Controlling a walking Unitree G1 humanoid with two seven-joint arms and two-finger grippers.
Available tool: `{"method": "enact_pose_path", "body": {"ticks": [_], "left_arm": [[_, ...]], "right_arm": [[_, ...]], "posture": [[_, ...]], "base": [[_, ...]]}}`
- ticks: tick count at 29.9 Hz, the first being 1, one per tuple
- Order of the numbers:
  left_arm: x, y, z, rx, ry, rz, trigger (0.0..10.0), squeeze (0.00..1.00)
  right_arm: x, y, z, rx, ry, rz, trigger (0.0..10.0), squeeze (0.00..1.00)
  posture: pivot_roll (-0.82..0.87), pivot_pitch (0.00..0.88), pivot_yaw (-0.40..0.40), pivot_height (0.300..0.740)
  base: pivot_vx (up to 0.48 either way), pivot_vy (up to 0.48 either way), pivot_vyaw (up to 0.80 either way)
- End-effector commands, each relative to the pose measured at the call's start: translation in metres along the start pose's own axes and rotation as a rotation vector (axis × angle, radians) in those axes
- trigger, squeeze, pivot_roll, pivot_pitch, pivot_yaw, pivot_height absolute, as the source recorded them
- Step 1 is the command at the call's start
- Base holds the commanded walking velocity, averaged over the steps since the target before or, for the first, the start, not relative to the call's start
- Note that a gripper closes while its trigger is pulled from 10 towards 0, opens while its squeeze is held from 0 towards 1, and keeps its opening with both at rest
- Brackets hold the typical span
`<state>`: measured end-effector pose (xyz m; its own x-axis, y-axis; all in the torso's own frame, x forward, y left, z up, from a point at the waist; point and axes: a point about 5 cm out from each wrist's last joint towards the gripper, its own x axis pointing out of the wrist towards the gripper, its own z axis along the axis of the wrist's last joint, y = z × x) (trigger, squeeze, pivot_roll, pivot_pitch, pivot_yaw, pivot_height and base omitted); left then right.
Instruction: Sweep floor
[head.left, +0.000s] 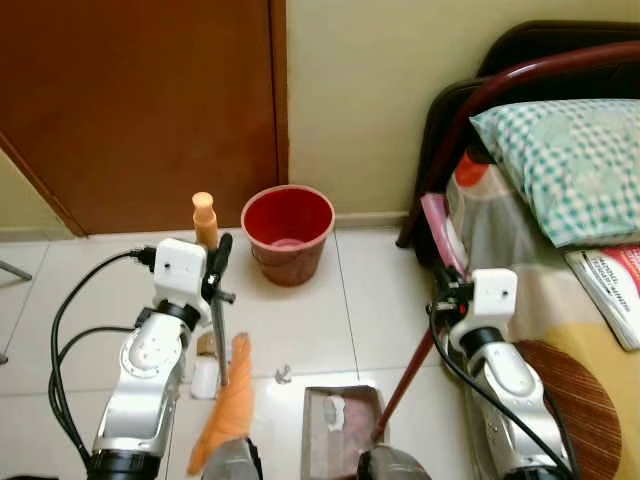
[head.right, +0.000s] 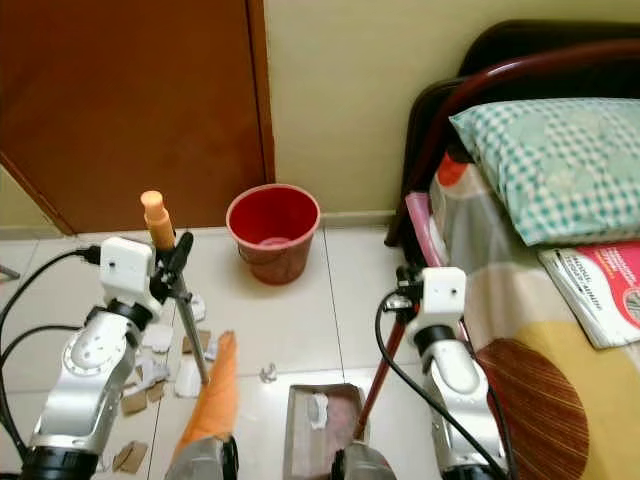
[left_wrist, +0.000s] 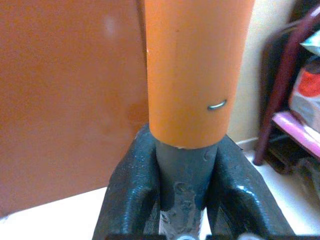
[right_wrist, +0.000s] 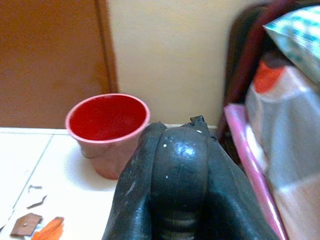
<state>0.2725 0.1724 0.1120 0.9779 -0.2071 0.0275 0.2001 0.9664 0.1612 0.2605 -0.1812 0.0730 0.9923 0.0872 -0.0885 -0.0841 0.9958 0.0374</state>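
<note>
On the tiled floor (head.right: 300, 320) before the red bucket (head.right: 272, 232), the left gripper (left_wrist: 186, 200) is clamped on the orange-and-grey broom handle (head.right: 185, 305), and the right gripper (head.right: 405, 300), closed, holds the dustpan's red handle (head.right: 378, 375). Scraps (head.right: 150, 375) lie left of the dustpan (head.right: 322, 425) (a few already inside), so I judge gathering is midway and the next stroke must push rightward. Room is tight: bed frame (head.right: 440, 130) right, door (head.right: 130, 100) and wall ahead.

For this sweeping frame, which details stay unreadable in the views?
- Scraps by the left arm: too small to identify.
- Magazine text on the bed: too blurred.
</note>
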Motion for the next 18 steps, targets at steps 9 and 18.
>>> {"method": "enact_pose_path", "body": {"ticks": [9,18], "left_arm": [[-0.005,0.002,-0.006,0.011,0.014,-0.001,10.0,0.00],[-0.003,-0.001,-0.009,0.003,0.016,-0.004,10.0,0.00]], "right_arm": [[0.006,0.002,0.018,0.004,-0.056,0.005,10.0,0.00],[0.012,0.003,0.023,-0.003,-0.071,0.007,10.0,0.00]], "posture": [[0.01,0.101,-0.043,0.740],[0.00,0.101,-0.044,0.740]], "base": [[0.274,0.000,0.76],[0.279,0.000,0.21]]}}
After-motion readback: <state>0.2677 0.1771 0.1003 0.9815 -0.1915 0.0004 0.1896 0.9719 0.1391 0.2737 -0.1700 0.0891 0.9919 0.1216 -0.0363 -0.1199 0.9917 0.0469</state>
